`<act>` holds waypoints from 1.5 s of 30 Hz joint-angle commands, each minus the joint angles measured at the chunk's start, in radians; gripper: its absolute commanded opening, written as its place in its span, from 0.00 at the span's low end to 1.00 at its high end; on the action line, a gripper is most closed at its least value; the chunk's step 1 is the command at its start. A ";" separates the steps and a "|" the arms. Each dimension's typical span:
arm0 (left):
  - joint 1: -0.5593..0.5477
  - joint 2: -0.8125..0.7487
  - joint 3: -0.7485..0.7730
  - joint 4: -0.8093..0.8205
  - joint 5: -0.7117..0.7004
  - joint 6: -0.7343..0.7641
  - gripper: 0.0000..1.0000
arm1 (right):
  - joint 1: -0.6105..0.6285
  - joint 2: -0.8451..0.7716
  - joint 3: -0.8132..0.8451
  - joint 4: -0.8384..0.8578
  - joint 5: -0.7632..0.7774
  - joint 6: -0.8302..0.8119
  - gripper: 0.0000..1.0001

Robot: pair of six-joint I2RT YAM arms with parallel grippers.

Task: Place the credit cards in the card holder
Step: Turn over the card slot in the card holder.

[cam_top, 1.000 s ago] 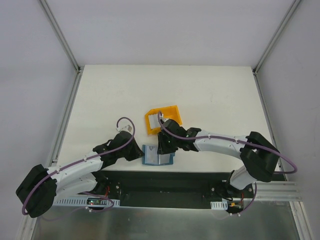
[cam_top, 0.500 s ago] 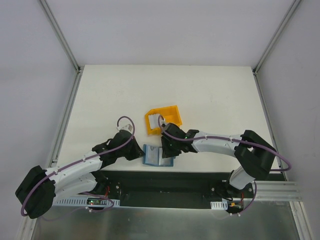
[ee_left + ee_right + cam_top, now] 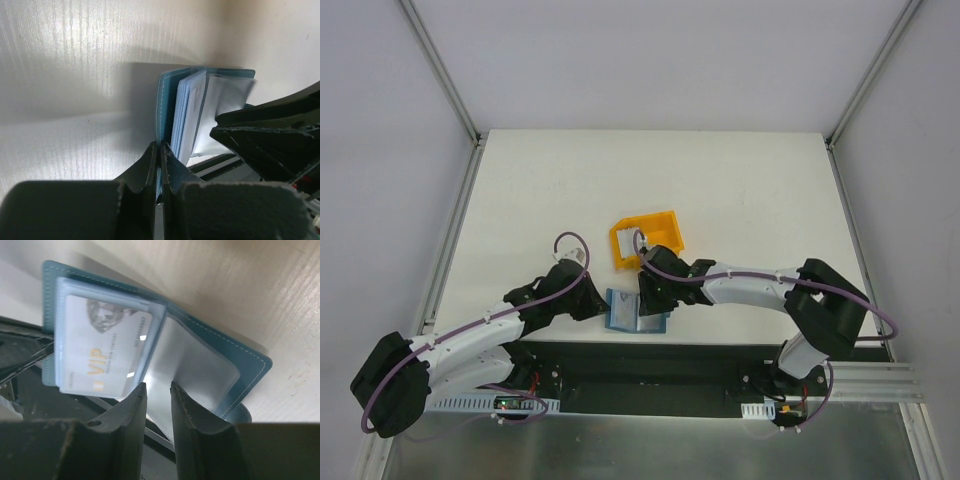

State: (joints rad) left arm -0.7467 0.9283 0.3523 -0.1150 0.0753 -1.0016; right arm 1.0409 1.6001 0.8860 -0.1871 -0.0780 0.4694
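Left wrist view shows the left gripper (image 3: 159, 150) pinching the wallet's (image 3: 167, 107) teal cover edge at 6 o'clock, while the right gripper (image 3: 156, 392) nips a clear sleeve (image 3: 187, 372), 1 card (image 3: 102, 347) pocketed, bare tabletop toward 12 o'clock.

Slid a little toward the left and nearer the table's front edge over the last second: the right black two-finger gripper (image 3: 647, 305), now low over the right half of the open teal-blue folding card holder (image 3: 635, 311). About as open as before, the jaws. Pulled in with it, the right arm's white forearm and dark elbow. Uncovered somewhat more than before, the near corner of the yellow plastic bin (image 3: 645, 240). More hidden now beneath the gripper, the holder's right flap.
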 commanded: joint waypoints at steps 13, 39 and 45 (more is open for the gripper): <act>-0.005 -0.019 0.103 -0.011 0.057 0.053 0.00 | 0.005 0.055 -0.013 -0.060 0.072 0.054 0.28; -0.006 -0.025 0.033 -0.014 0.047 0.017 0.00 | 0.005 -0.161 -0.067 0.032 0.113 0.077 0.36; -0.008 -0.023 0.030 -0.014 0.044 0.015 0.00 | 0.007 -0.140 -0.058 0.052 0.052 0.078 0.38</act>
State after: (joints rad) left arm -0.7471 0.9146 0.3897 -0.1184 0.1436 -0.9798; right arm 1.0443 1.4738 0.8223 -0.1650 0.0116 0.5381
